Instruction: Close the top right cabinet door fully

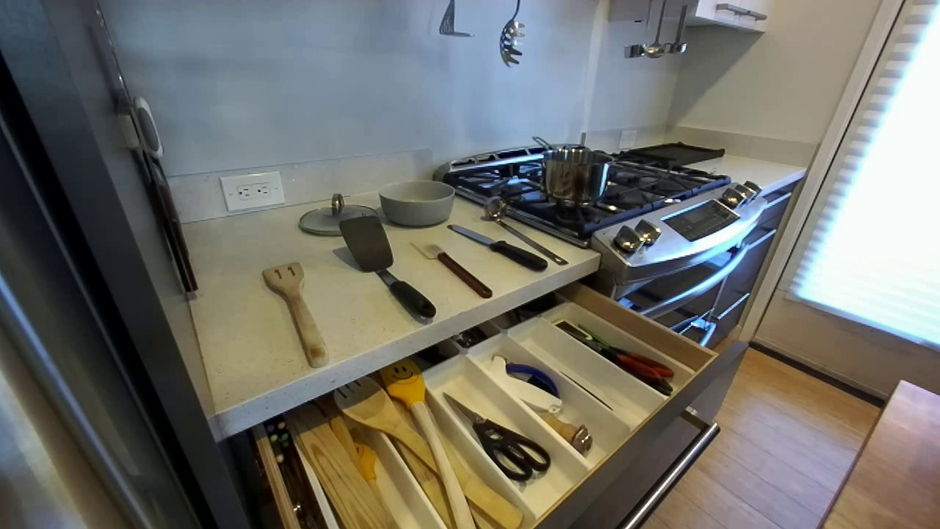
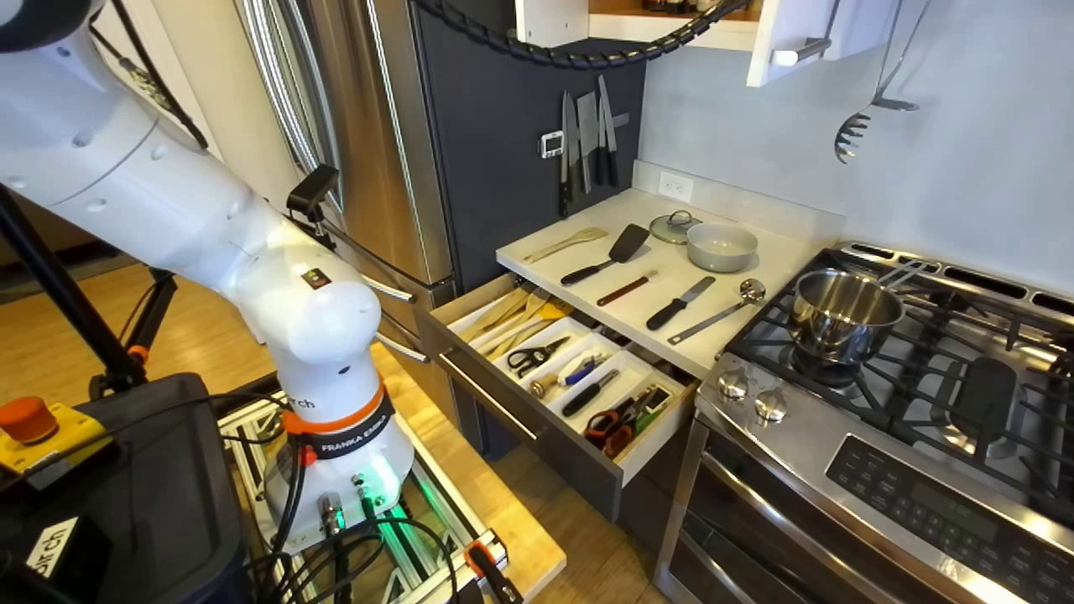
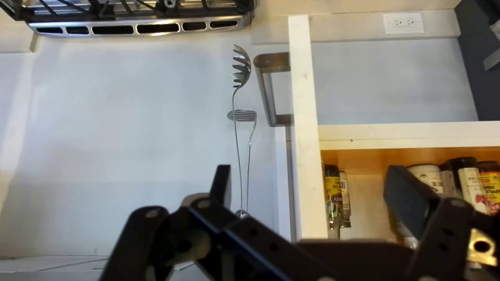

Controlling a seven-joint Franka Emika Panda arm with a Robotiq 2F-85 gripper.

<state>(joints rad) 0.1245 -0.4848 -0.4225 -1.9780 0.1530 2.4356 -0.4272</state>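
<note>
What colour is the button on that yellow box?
Orange-red; the button shows best in an exterior view.

A white cabinet door [image 2: 784, 21] with a silver bar handle [image 2: 801, 52] is seen open in an exterior view; small containers [image 2: 671, 5] are exposed on the shelf [image 2: 671, 29] to its left. Along the pale stone worktop [image 2: 621, 212] are laid a wooden spatula [image 2: 587, 235], a black turner [image 2: 628, 243], a brown-handled utensil [image 2: 625, 289], a black-handled knife [image 2: 671, 313] and a steel ladle [image 2: 753, 291]. A round grey bowl [image 2: 722, 252] is placed just beside a glass lid [image 2: 671, 228]. Below, a dark-fronted drawer [image 2: 579, 470] is drawn out, its white compartments [image 2: 633, 369] occupied by utensils [image 2: 583, 398]. A shiny steel saucepan [image 2: 839, 335] is set on the stainless gas stove [image 2: 780, 445]. A white robot arm [image 2: 327, 310] is mounted at left.
</note>
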